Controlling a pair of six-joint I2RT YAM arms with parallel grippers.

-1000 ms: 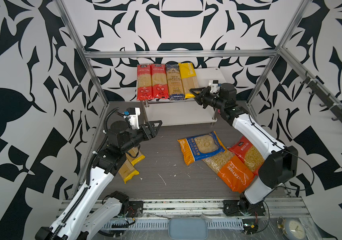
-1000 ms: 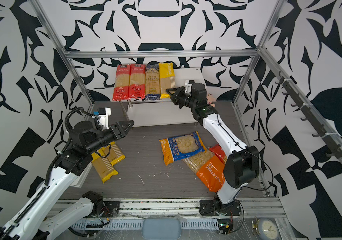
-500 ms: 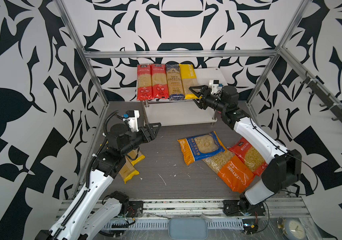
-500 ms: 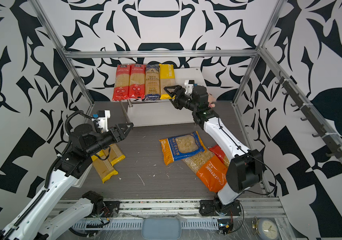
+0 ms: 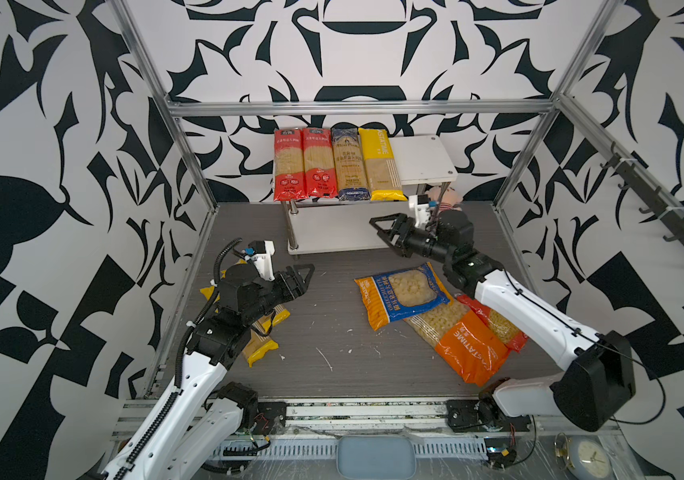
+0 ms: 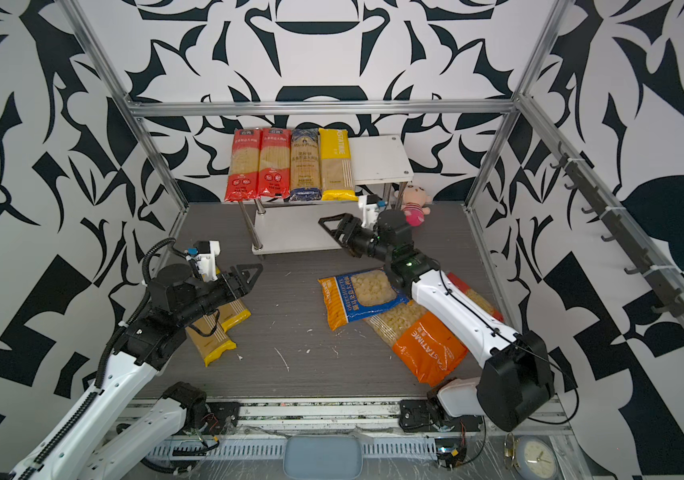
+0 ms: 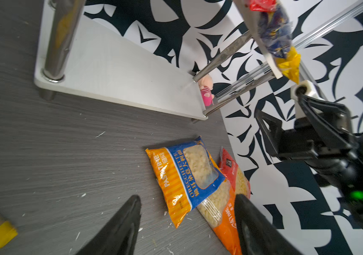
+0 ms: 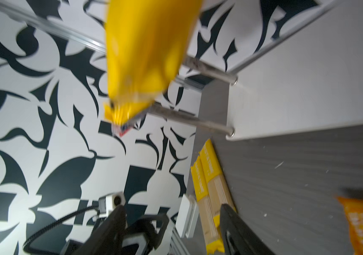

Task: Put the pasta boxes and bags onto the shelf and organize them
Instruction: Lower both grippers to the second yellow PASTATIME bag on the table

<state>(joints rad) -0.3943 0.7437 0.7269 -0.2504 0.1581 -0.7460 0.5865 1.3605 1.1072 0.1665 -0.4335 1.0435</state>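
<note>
Right gripper wide, empty, hung before the shelf. Four spaghetti packs (two red, blue, yellow) lay side by side on its top board. Left gripper wide, empty, near two yellow packs; three bags lay on the floor.

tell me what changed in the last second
The right pincer let go of the yellow spaghetti pack on the shelf and drew back downward, open and empty. The left pincer hardly moved, still open; the packs on the floor stayed put.
</note>
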